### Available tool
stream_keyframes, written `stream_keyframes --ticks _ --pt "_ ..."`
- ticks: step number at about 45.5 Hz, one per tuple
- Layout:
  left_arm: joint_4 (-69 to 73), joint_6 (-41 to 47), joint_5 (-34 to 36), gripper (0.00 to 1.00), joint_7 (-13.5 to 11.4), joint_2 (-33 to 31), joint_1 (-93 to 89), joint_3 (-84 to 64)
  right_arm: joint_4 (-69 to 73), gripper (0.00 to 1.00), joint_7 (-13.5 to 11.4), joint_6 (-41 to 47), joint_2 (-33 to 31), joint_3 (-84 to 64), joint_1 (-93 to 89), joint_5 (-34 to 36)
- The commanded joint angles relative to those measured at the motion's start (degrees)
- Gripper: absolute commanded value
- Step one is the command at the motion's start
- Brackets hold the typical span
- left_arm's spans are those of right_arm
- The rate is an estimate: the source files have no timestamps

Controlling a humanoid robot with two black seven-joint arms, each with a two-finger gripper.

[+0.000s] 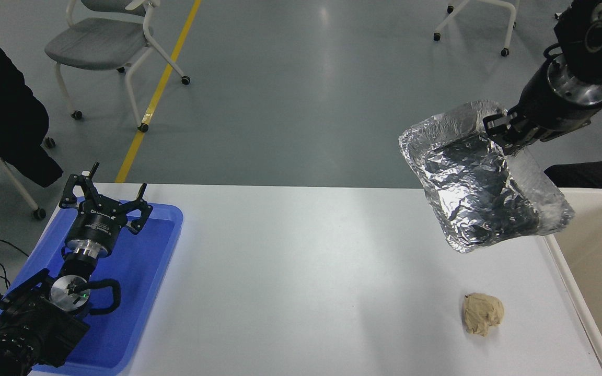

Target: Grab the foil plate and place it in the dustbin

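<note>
The foil plate [481,183] is a shiny silver wrinkled tray, held in the air above the table's far right part, tilted toward me. My right gripper [505,133] is shut on its far rim, the arm coming down from the upper right corner. The dustbin [591,313], cream-beige with a thick rim, stands at the table's right edge; the plate's right corner hangs next to its far-left rim. My left gripper [105,196] is open and parked over the blue tray at the lower left.
A small tan paper ball [483,312] lies on the white table [280,271] below the plate. A blue tray [139,292] lies at the left. Dark clothing [3,109] and chairs [107,42] are beyond the table.
</note>
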Motion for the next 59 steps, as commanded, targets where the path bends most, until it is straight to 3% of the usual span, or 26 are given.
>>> stream_keyframes --ticks 1,8,11,23,26,40,59 --pt "0.0 0.0 0.0 1.0 0.0 -0.1 -0.1 0.0 0.1 0.0 0.2 0.0 -6.0 -3.1 0.6 -5.8" --pt "0.0 0.0 0.0 1.0 0.0 -0.1 -0.1 0.0 -5.4 0.0 0.8 -0.2 -16.9 -1.2 -3.9 -25.5" --pt "0.0 0.0 0.0 1.0 0.0 -0.1 -0.1 0.0 -9.0 0.0 0.9 -0.2 -21.3 1.4 -7.6 -30.7" --pt "0.0 0.0 0.0 1.0 0.0 -0.1 -0.1 0.0 -29.7 0.0 2.1 -2.7 -30.4 18.2 -33.8 -34.7" --pt "0.0 0.0 0.0 1.0 0.0 -0.1 -0.1 0.0 -37.9 0.0 3.7 -8.2 -30.0 24.7 -46.2 -35.8" --pt "0.0 0.0 0.0 1.0 0.0 -0.1 -0.1 0.0 -59.5 0.0 3.8 -21.1 -19.6 39.2 -76.6 -34.6" --pt "-0.2 0.0 0.0 1.0 0.0 -0.1 -0.1 0.0 -63.0 0.0 3.3 -29.9 -12.6 44.9 -86.6 -34.6"
